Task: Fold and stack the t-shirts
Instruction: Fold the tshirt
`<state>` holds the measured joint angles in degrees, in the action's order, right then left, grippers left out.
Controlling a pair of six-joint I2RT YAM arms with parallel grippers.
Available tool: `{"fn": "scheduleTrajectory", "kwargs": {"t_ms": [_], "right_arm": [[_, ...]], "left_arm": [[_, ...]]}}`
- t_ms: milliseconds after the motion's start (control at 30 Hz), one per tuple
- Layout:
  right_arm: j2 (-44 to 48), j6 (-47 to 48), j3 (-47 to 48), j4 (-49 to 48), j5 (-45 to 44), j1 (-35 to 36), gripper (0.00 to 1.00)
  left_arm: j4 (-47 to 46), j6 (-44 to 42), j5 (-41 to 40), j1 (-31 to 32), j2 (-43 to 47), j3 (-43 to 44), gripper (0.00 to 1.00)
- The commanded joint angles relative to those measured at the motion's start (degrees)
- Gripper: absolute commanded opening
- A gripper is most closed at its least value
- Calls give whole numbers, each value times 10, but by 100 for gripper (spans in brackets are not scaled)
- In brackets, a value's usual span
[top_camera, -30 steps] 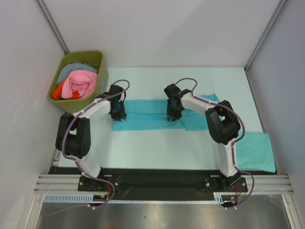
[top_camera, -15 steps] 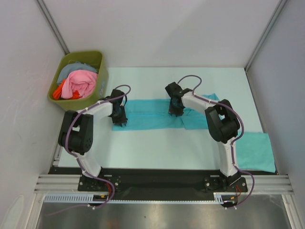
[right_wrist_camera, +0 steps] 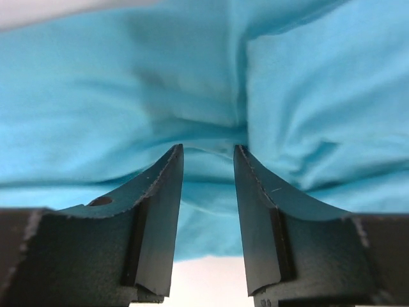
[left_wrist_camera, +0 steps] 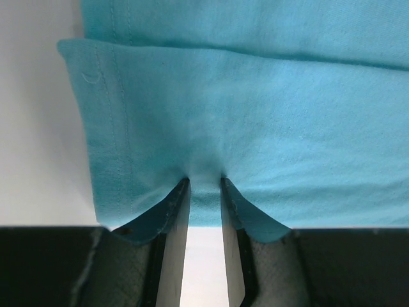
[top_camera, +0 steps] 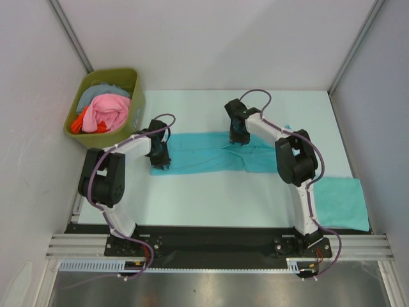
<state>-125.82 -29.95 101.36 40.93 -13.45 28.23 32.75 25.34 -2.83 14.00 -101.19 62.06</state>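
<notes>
Turquoise spread t-shirt (top_camera: 198,153) lies flat as 1 long band across the middle of the worktop (top_camera: 211,198). Its long axis runs left-right in the top view. A 2nd one, the folded t-shirt (top_camera: 342,203), sits lower right of the frame, well apart from the band.

Left fingers (top_camera: 160,165) are at the band's left end, on its near edge. In the left wrist view the left fingers (left_wrist_camera: 169,243) are narrow, with the tips apart over the cloth. The stitched side edge is at frame left and the rest fans away up the frame. They are not holding the shirt.

Right fingers (top_camera: 239,139) are on the band's far edge, about mid-length, by a crease. In the right wrist view the right fingers (right_wrist_camera: 156,211) are part-way apart and wrinkles converge on the gap. Cannot tell if any fabric is gripped or just lies beneath.

Key relation: both pairs are on the same band, left at the end, right near the middle. The stretch beyond the right fingers is nearer the right arm. Judgement: the next fold likely runs along the long axis, bringing the left end toward the middle. The risk is a 1-sided pull skewing the band if the right side has no hold.

Olive bin (top_camera: 135,96) sits upper left holding pink, grey and red clothes (top_camera: 105,112), apart from the band.
</notes>
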Motion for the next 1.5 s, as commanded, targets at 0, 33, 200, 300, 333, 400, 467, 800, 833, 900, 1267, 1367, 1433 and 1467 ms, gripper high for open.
{"fn": "scheduleTrajectory", "kwargs": {"t_ms": [0, 33, 200, 300, 333, 400, 467, 800, 833, 900, 1267, 1367, 1433, 1467], "right_arm": [[78, 35, -17, 31, -17, -5, 43], [93, 38, -33, 30, -3, -9, 44], [186, 59, -133, 17, 54, -41, 43], [222, 61, -196, -4, 85, -59, 41], [226, 57, -221, -5, 99, -70, 38], [244, 49, -245, -15, 103, -75, 33], [257, 45, -278, -29, 102, -79, 27], [319, 52, -339, -32, 172, -196, 38], [325, 76, -340, -36, 185, -207, 41], [324, 102, -335, -35, 212, -240, 47], [245, 135, -265, -63, 309, -323, 46], [222, 138, -252, -71, 324, -331, 45], [207, 144, -238, -66, 351, -336, 45], [195, 147, -231, -59, 351, -338, 45]], "left_arm": [[6, -17, -19, -4, 16, 17, 31], [8, -20, -16, -3, 19, 21, 31], [17, -35, -4, 11, 42, 33, 31], [9, -37, 9, 20, 56, 32, 31], [6, -36, 14, 23, 57, 34, 31], [6, -35, 22, 26, 57, 37, 31], [6, -35, 24, 30, 47, 44, 31], [-17, -35, 133, 35, -3, 84, 30], [-43, -35, 159, 38, -2, 83, 32], [-72, -33, 218, 55, 10, 81, 35], [-325, 160, 392, 145, -60, 78, 42], [-421, 221, 383, 166, -81, 69, 39], [-430, 233, 349, 178, -91, 77, 38], [-424, 236, 337, 193, -97, 91, 38]]}}
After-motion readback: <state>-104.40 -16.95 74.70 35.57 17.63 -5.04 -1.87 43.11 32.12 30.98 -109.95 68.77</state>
